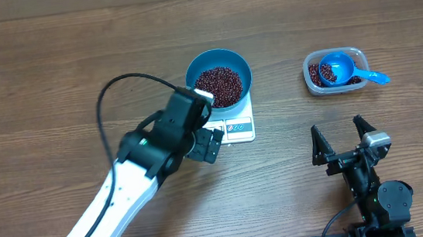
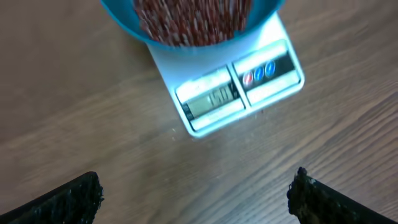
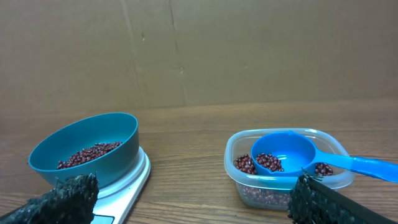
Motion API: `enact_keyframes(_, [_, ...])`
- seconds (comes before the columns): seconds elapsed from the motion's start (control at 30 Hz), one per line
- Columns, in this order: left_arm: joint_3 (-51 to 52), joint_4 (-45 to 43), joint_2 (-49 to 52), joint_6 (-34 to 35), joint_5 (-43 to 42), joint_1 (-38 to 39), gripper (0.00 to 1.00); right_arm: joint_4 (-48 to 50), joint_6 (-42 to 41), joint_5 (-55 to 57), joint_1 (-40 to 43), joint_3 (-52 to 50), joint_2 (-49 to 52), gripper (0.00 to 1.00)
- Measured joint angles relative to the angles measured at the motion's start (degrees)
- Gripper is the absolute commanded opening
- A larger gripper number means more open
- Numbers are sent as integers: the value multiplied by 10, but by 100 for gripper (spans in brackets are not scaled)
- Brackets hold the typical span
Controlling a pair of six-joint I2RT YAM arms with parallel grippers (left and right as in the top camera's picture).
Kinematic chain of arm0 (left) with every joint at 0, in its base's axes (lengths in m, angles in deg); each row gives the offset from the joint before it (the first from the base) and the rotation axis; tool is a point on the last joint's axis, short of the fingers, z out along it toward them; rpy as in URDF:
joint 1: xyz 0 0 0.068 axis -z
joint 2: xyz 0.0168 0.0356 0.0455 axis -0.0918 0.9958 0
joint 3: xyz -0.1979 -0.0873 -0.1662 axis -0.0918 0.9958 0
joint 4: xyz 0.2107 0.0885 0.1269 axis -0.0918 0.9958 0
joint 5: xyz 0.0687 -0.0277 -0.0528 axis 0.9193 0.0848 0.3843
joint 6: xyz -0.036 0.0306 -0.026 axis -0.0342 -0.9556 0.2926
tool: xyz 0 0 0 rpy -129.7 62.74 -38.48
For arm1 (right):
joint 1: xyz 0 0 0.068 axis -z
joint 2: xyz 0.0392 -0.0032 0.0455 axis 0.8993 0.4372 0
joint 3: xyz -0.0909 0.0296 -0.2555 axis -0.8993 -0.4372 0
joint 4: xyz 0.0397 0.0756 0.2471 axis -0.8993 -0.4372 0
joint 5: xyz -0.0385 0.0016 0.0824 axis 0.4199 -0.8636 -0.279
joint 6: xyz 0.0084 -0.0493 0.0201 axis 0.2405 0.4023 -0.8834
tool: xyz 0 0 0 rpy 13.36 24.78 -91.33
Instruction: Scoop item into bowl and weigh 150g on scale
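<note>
The blue bowl (image 1: 217,59) stands on the white scale (image 1: 239,127) and holds a heap of red-brown beans (image 1: 219,85). My left gripper (image 1: 207,134) hovers open just left of the scale's front edge, with nothing between its fingers. In the left wrist view the scale (image 2: 239,93) lies ahead of the left gripper (image 2: 199,199), its display lit but blurred, with the bowl (image 2: 186,38) of beans (image 2: 193,15) beyond. My right gripper (image 1: 341,139) is open and empty at the front right. Its wrist view shows the bowl (image 3: 87,140) on the scale (image 3: 134,180).
A clear plastic tub (image 1: 315,73) at the back right holds more beans, and a blue handled scoop (image 1: 339,69) rests in it. The right wrist view has the tub (image 3: 289,177) and scoop (image 3: 286,152) straight ahead, near the right gripper's (image 3: 193,202) right finger. A cardboard wall stands behind the table.
</note>
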Motion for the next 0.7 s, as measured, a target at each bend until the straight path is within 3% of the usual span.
enact_keyframes(0.23, [58,-113,-110,-21,13,-50,100,1,0,0,0,0,0,100])
enact_keyframes(0.47, [240,-312,-197,-27,-28,-166,99,0,0,0,0,0,0,100])
enact_keyframes(0.7, [399,-448,-289,-27,-54,-196,99,0,0,0,0,0,0,100])
